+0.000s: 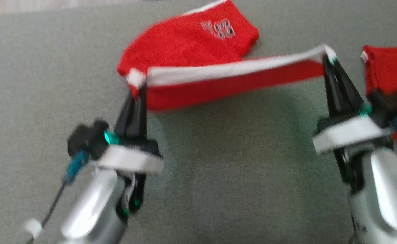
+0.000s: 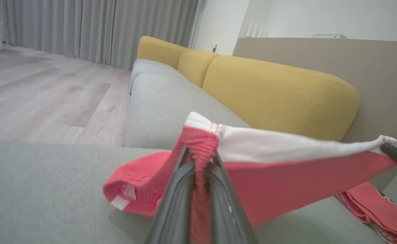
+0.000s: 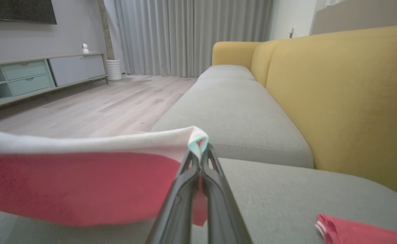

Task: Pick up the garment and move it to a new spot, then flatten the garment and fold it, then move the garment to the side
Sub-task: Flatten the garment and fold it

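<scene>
Plainly the red garment (image 1: pixel 198 47) hangs stretched above the grey seat cushion (image 1: pixel 219 169), its white waistband edge pinched at either end by the left gripper (image 1: pixel 138 88) and right gripper (image 1: pixel 328 57), with another red cloth (image 1: pixel 388 67) just beyond the right gripper

The red garment (image 1: pixel 185 44) carries the only print in view: white-outlined digits (image 1: pixel 226 28) on its far part, seen turned round and blurred in the head view. They look like "23", though that is not certain. Just beside them is a small striped mark (image 1: pixel 208 25), too blurred to read. Nothing else legible shows in either wrist view.
</scene>
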